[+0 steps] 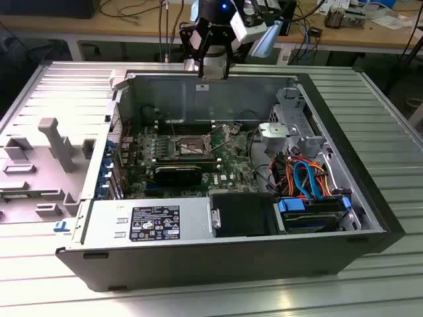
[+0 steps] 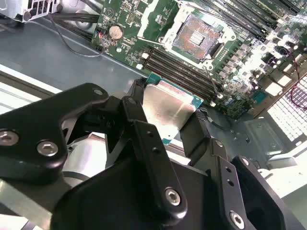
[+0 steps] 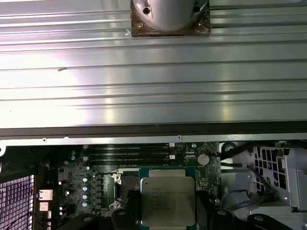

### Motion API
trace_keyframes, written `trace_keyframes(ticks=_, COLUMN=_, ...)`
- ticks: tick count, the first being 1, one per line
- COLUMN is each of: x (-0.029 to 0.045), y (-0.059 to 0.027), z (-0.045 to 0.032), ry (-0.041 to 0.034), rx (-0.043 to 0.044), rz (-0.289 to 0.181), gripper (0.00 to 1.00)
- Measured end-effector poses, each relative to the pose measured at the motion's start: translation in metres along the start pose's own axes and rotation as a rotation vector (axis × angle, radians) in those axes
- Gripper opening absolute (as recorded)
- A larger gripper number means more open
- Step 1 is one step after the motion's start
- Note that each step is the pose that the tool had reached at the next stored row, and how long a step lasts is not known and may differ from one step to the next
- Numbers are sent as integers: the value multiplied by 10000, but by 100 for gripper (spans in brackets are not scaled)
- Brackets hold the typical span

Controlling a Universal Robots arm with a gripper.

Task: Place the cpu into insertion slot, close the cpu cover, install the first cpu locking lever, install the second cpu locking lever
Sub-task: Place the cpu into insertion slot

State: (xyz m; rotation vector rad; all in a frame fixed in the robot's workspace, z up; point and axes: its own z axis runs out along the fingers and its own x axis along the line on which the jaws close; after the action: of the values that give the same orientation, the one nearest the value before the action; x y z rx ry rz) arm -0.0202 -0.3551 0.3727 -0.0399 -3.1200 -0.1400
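Second wrist view: the claw (image 2: 169, 114) grips the cpu (image 2: 165, 98) by its edges, apart from the insertion slot (image 2: 196, 33).

pincer (image 2: 169, 115) clamped on the cpu (image 2: 168, 106), black fingers (image 2: 144, 132) on two opposite edges | cpu held over the near edge of the green motherboard (image 2: 125, 14) | insertion slot (image 2: 197, 32) lies open, beyond the dark memory slots (image 2: 177, 67)

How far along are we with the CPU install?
Nothing is installed yet. The gripper is shut on the cpu, holding it in the air, apart from the socket. The insertion slot sits empty and uncovered. Seating, closing and both lever steps remain.
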Motion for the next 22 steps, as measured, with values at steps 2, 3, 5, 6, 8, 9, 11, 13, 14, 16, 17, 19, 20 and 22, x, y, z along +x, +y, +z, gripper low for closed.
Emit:
trace_keyframes(ticks=2, x=0, y=0, z=0, ry=0, rx=0, rz=1, gripper=55)
trace_keyframes(ticks=3, x=1, y=0, z=0, ry=0, rx=0, rz=-1, gripper=55)
trace_keyframes(ticks=5, x=6, y=-1, z=0, ry=0, rx=0, rz=2, gripper=55)
trace_keyframes(ticks=6, x=11, y=-3, z=0, ry=0, rx=0, rz=0, gripper=55)
trace_keyframes(ticks=8, x=15, y=-6, z=1, ry=0, rx=0, rz=-1, gripper=55)
trace_keyframes(ticks=9, x=16, y=-7, z=1, ry=1, rx=1, rz=-1, gripper=55)
trace_keyframes(ticks=11, x=18, y=-9, z=5, ry=1, rx=1, rz=0, gripper=55)
trace_keyframes(ticks=13, x=18, y=-9, z=8, ry=1, rx=1, rz=0, gripper=55)
trace_keyframes(ticks=14, x=18, y=-9, z=10, ry=1, rx=1, rz=0, gripper=55)
trace_keyframes(ticks=16, x=18, y=-10, z=14, ry=1, rx=1, rz=0, gripper=55)
trace_keyframes(ticks=17, x=18, y=-10, z=17, ry=0, rx=0, rz=0, gripper=55)
trace_keyframes(ticks=19, x=17, y=-10, z=20, ry=0, rx=1, rz=0, gripper=55)
trace_keyframes(ticks=20, x=18, y=-10, z=22, ry=0, rx=0, rz=0, gripper=55)
trace_keyframes(ticks=22, x=18, y=-11, z=26, ry=0, rx=0, rz=0, gripper=55)
